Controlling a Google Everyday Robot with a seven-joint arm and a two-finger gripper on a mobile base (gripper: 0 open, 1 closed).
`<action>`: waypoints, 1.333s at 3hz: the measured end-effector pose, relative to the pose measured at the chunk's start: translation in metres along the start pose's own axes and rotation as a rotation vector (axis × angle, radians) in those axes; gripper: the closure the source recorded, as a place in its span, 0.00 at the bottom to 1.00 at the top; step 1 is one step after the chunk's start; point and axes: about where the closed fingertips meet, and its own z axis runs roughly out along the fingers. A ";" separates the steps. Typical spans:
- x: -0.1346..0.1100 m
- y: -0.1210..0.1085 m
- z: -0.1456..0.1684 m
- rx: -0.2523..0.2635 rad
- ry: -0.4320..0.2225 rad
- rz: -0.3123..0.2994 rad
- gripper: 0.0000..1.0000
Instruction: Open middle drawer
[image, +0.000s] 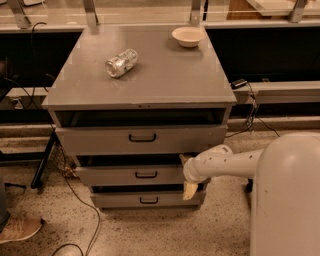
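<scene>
The middle drawer (115, 176) is the grey low front panel with a small black bar handle (146, 174), second from the top in the grey metal cabinet (145, 75). It stands out a little, with a dark gap above its front. My gripper (186, 175) is at the right end of this drawer's front, at the end of my white arm (230, 162), which reaches in from the right. Its fingers are spread apart, one cream fingertip (190, 190) pointing down over the bottom drawer's front and the other up by the middle drawer's top edge. It holds nothing.
The top drawer (100, 140), with a bigger handle, is slightly out. The bottom drawer (120, 200) sits below. A can (121, 62) and a pale bowl (188, 36) lie on the cabinet top. Cables (75, 200) run on the floor at left, and a shoe (17, 228) at lower left.
</scene>
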 end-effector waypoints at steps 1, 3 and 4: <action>0.026 -0.003 0.019 0.003 0.023 0.059 0.00; 0.049 0.019 0.030 -0.047 0.039 0.147 0.41; 0.041 0.040 0.002 -0.074 0.046 0.169 0.64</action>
